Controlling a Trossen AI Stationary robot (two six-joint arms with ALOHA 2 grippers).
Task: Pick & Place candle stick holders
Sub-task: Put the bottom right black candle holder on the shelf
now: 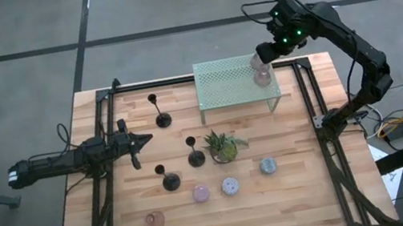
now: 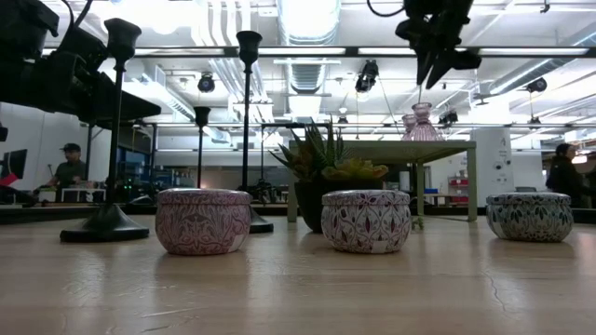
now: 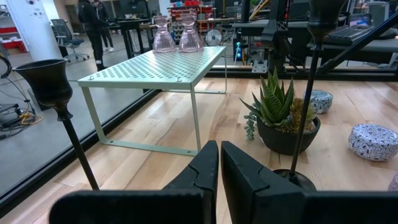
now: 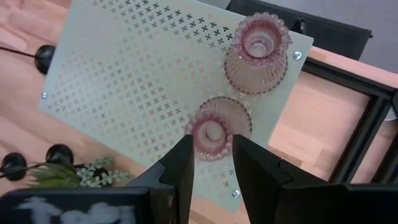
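Two ribbed pink glass candle holders [image 4: 257, 53] [image 4: 214, 127] stand upright on the pale green mesh rack [image 1: 233, 79]. My right gripper [image 1: 262, 59] hangs open over the nearer one; in the low view its fingertips [image 2: 431, 74] are clear above the glass [image 2: 421, 121]. My left gripper [image 1: 145, 138] is shut and empty, well above the table's left side. Three black candlesticks [image 1: 160, 118] [image 1: 195, 156] [image 1: 167, 179] stand on their round bases. Pink [image 1: 200, 193], lilac [image 1: 230, 185] and blue [image 1: 268, 166] round holders sit near the front. A third pink glass holder [image 1: 154, 219] stands front left.
A small spiky green plant [image 1: 223, 146] in a dark pot stands mid-table between the candlesticks and the rack. Black frame rails [image 1: 307, 104] run along the table's sides. People show in the room behind the table [image 2: 563, 172].
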